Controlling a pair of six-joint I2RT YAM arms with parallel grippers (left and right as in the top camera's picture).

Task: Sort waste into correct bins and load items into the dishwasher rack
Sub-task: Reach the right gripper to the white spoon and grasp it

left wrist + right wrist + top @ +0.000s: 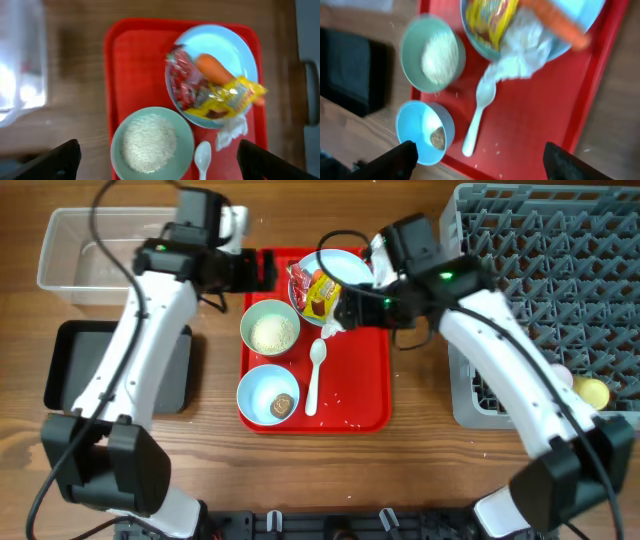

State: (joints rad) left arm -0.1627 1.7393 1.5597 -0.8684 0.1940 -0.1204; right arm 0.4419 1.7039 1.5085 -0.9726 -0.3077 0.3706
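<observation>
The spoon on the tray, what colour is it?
White. The spoon lies on the red tray; the overhead view shows it best.

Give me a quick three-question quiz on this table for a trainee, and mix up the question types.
1. True or false: the bowl of rice sits on the red tray.
2. Multiple choice: what lies in the other bowl? A an egg, B a brown lump, C a fork.
3. Fill in: the yellow cup sits in the ____.
Key: 1 true; 2 B; 3 dishwasher rack.
</observation>
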